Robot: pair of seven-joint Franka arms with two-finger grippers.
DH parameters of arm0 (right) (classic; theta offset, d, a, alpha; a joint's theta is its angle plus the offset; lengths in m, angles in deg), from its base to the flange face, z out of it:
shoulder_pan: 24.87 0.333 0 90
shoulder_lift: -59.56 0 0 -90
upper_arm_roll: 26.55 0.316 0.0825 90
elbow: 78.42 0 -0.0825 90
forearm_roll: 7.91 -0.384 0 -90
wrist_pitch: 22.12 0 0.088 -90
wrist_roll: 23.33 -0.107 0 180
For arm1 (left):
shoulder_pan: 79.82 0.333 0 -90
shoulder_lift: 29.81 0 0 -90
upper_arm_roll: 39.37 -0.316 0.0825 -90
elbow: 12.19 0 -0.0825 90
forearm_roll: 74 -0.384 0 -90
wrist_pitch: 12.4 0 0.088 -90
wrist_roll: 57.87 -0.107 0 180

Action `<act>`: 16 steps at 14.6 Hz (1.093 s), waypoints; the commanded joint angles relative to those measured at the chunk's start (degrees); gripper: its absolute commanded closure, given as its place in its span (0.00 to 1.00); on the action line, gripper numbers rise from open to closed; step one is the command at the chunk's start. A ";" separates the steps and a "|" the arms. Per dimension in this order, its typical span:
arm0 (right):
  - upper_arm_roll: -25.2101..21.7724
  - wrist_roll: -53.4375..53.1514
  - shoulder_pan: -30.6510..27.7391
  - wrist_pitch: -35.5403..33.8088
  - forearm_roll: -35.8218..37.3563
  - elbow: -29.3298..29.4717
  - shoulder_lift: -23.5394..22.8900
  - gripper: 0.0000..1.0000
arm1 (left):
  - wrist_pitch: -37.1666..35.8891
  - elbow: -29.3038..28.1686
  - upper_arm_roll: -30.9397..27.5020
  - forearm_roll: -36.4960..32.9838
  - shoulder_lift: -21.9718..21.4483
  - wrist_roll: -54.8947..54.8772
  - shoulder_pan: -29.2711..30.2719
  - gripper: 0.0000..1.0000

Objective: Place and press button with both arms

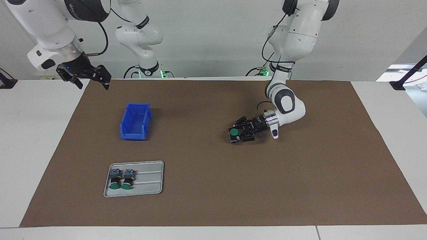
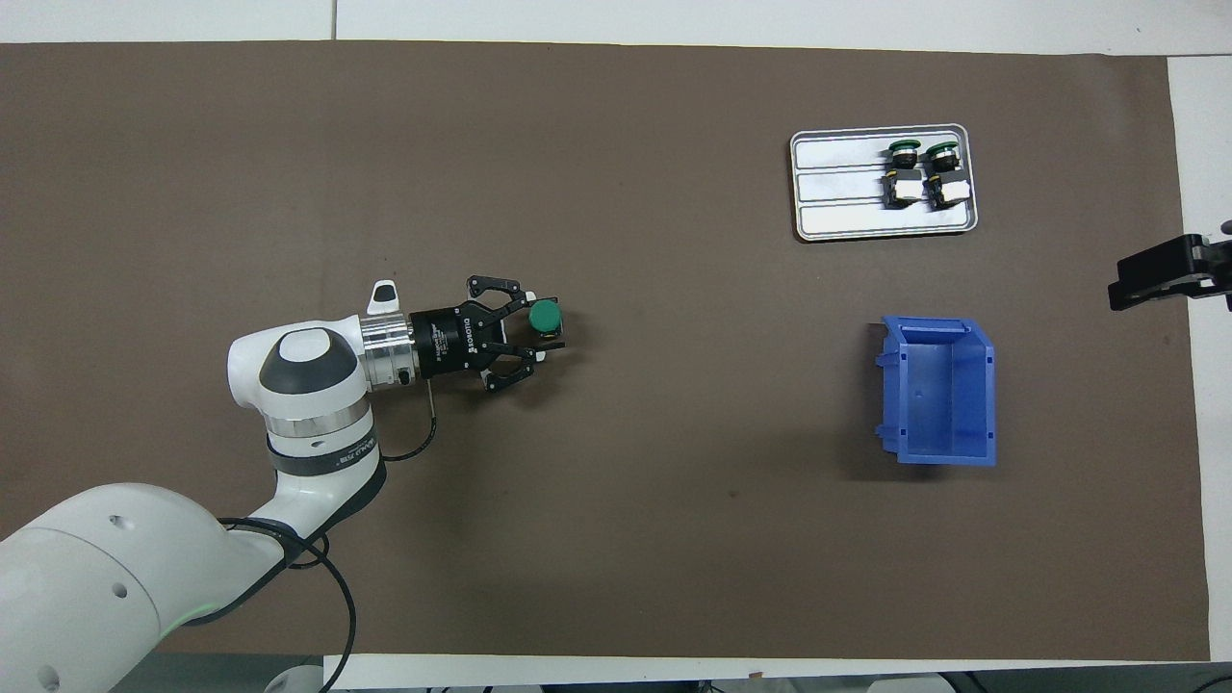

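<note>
My left gripper [image 1: 237,133] lies low over the middle of the brown mat, opening around a button [image 1: 235,132] with a round green cap. The button stands cap up, its grey-blue body just above or on the mat. In the overhead view the same gripper [image 2: 535,333] has the button [image 2: 545,315] between its fingers. Two more buttons [image 1: 115,180] [image 1: 127,180] lie side by side in a silver tray [image 1: 150,186]. My right gripper [image 1: 94,85] waits open and empty in the air over the mat's edge at the right arm's end.
A blue open bin [image 1: 135,121] stands empty on the mat, nearer to the robots than the tray. In the overhead view the bin [image 2: 938,390] and the tray [image 2: 837,207] sit toward the right arm's end. The brown mat [image 1: 213,186] covers most of the table.
</note>
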 commanded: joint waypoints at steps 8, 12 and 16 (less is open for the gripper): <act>-0.07 0.85 -0.05 -0.06 -0.26 -1.41 1.36 0.00 | 3.73 -2.08 -0.53 -0.03 -4.83 3.23 -0.69 0.00; -0.07 0.85 -0.05 -0.06 -0.26 -1.41 1.36 0.00 | 6.28 -3.04 -0.61 -5.03 -8.17 3.23 -0.17 0.00; -0.07 0.85 -0.05 -0.06 -0.26 -1.41 1.36 0.00 | 6.72 -3.22 -0.70 -12.40 -10.45 4.37 0.97 0.00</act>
